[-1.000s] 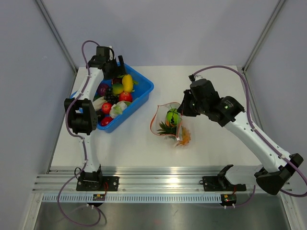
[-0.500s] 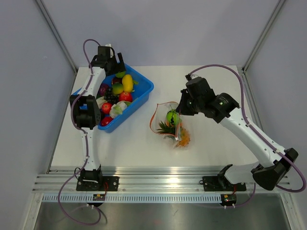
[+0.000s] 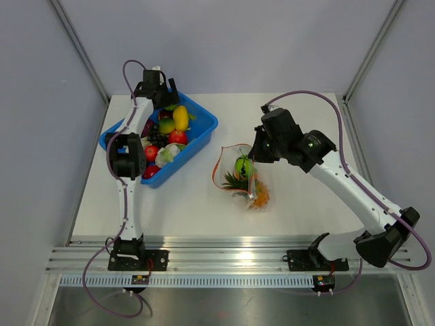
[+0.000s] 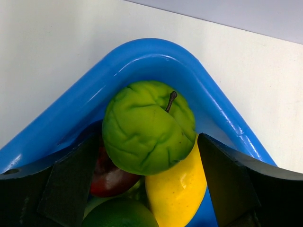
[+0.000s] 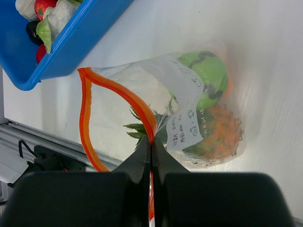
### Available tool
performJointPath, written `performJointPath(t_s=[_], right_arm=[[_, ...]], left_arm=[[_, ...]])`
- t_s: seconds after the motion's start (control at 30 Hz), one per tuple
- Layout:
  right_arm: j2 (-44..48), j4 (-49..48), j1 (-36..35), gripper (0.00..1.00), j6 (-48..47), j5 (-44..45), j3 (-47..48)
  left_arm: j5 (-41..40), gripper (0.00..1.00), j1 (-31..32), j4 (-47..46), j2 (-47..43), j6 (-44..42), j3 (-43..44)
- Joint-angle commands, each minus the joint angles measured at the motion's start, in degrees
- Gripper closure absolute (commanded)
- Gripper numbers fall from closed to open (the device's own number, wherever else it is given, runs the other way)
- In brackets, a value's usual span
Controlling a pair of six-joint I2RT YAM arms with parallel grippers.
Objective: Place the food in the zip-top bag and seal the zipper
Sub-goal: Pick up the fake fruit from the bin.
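The blue bin (image 3: 207,123) below the wide-open left jaws is still well filled with food (image 3: 178,136), a green apple (image 4: 147,125) framed between them ungripped. The zip-top bag (image 5: 189,123), holding a few pieces, is pinched at its unsealed zipper (image 5: 85,113) by the closed right jaws. Since a second ago both arms are shifted slightly.

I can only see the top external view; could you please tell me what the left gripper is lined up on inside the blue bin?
Observer: The left gripper is open, its fingers flanking a green apple in the corner of the bin.
Operator: Thank you. And the other arm's hold, please?
Observer: The right gripper is shut on the orange-red zipper, and the mouth of the zip-top bag stands open in a loop.
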State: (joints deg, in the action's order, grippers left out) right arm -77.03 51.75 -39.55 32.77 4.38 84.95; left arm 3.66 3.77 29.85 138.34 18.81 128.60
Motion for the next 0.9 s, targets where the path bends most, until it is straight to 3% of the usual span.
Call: performJointPath(t_s=[0.0, 0.37, 0.57, 0.77, 0.87], right_arm=[[-0.22, -1.38, -0.35, 1.0, 0.01, -0.25, 2.42], [0.04, -1.82, -0.35, 1.0, 0.62, -0.51, 1.89], [0.92, -2.53, -0.26, 1.0, 1.15, -0.95, 0.57], [1.36, -3.67, -0.35, 1.0, 1.15, -1.74, -0.48], [1.62, -5.42, -0.26, 1.0, 1.41, -2.45, -1.8]], left_arm=[[-0.32, 0.14, -0.25, -4.53, -0.09, 0.62, 2.98], [0.73, 0.56, -0.17, -4.53, -2.46, -0.44, 1.05], [0.3, 0.64, 0.1, -6.72, -11.94, -1.75, -6.76], [0.03, 0.73, 1.33, -2.26, -22.05, -5.0, -9.93], [0.21, 0.81, 2.64, -1.72, -30.13, -5.89, -16.69]])
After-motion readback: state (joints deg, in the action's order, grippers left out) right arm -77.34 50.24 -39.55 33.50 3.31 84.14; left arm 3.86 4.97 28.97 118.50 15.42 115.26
